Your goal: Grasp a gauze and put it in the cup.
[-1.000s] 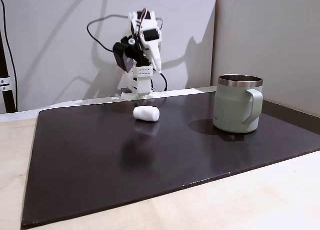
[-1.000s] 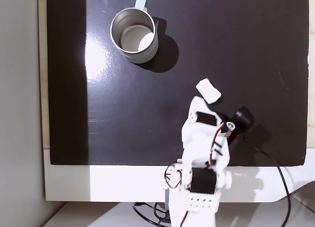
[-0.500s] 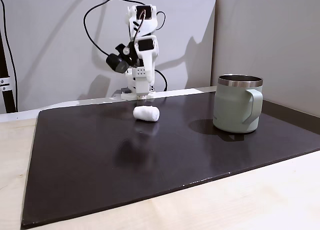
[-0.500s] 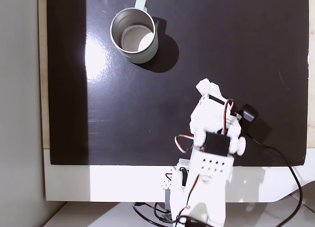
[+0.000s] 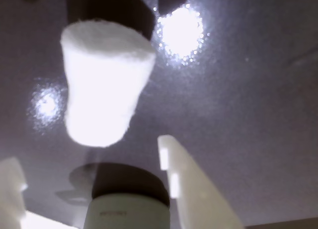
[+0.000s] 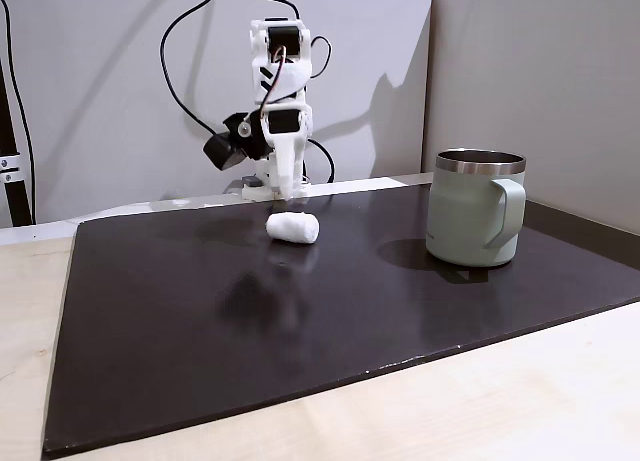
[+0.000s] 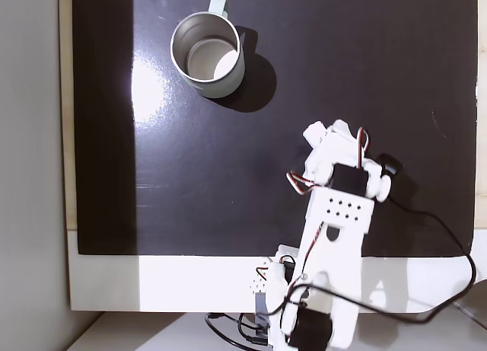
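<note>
Dark glossy mat [image 6: 300, 321] over pale wood, grey wall behind. Gauze [image 6: 292, 227] lay on its side near the mat's back edge, well apart from cup [image 6: 476, 207], which stood upright at the right in a fixed view. Gripper [image 5: 94, 189] hung just above the gauze [image 5: 102, 102], jaws spread, touching nothing. Arm [image 7: 335, 214] leaned over it.

A pale wooden table [image 6: 560, 401] carries a glossy black mat [image 6: 300, 321], and on that mat the gauze [image 6: 292, 227] lies on its side, well apart from the upright cup [image 6: 475, 207].
</note>
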Action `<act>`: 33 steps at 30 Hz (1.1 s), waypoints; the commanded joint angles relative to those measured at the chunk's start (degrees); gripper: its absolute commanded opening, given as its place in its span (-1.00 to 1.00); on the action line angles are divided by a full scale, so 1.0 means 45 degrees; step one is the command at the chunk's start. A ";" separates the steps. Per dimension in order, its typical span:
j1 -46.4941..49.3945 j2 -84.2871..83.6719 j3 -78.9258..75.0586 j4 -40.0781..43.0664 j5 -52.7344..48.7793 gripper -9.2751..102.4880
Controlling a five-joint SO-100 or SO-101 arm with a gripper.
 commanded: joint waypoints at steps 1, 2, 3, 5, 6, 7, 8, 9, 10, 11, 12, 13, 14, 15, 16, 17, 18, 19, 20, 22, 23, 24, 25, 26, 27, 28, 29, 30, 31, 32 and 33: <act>0.0293 -0.0781 -0.0996 -0.0254 -0.0117 -0.29; 0.0352 -0.1074 -0.1113 -0.0313 -0.0156 -0.29; 0.0391 -0.1328 -0.1211 -0.0371 -0.0195 -0.30; 0.0449 -0.1816 -0.1348 -0.0527 -0.0293 -0.30; 0.0469 -0.2012 -0.1348 -0.0645 -0.0332 -0.30; 0.0488 -0.2188 -0.1348 -0.0801 -0.0391 -0.30; 0.0508 -0.2402 -0.1348 -0.0957 -0.0410 -0.30; 0.0527 -0.2617 -0.1367 -0.1094 -0.0410 -0.30; 0.0547 -0.2871 -0.1406 -0.1230 -0.0410 -0.31; 0.0566 -0.3105 -0.1465 -0.1309 -0.0410 -0.31; 0.0566 -0.3340 -0.1543 -0.1348 -0.0391 -0.31; 0.0566 -0.3516 -0.1582 -0.1387 -0.0371 -0.32; 0.0566 -0.3613 -0.1602 -0.1465 -0.0371 -0.33; 0.0566 -0.3691 -0.1602 -0.1523 -0.0371 -0.34; 0.0566 -0.3730 -0.1582 -0.1563 -0.0371 -0.36; 0.0566 -0.3770 -0.1582 -0.1602 -0.0371 -0.40; 0.0586 -0.3789 -0.1582 -0.1621 -0.0371 -0.45; 0.0605 -0.3789 -0.1582 -0.1660 -0.0371 -0.50; 0.0625 -0.3789 -0.1582 -0.1680 -0.0371 -0.56; 0.0645 -0.3809 -0.1582 -0.1758 -0.0371 -0.64; 0.0645 -0.3809 -0.1602 -0.1777 -0.0410 -0.69; 0.0645 -0.3809 -0.1602 -0.1777 -0.0547 -0.76; 0.0645 -0.3809 -0.1621 -0.1777 -0.0645 -0.83; 0.0664 -0.3770 -0.1621 -0.1777 -0.0645 -0.83; 0.0723 -0.3730 -0.1602 -0.1738 -0.0625 -0.83; 0.0762 -0.3672 -0.1602 -0.1699 -0.0625 -0.83; 0.0781 -0.3574 -0.1602 -0.1660 -0.0625 -0.83; 0.0820 -0.3457 -0.1602 -0.1602 -0.0625 -0.83; 0.0820 -0.3262 -0.1602 -0.1504 -0.0625 -0.83; 0.0801 -0.3027 -0.1602 -0.1367 -0.0645 -0.83; 0.0781 -0.2715 -0.1621 -0.1191 -0.0645 -0.83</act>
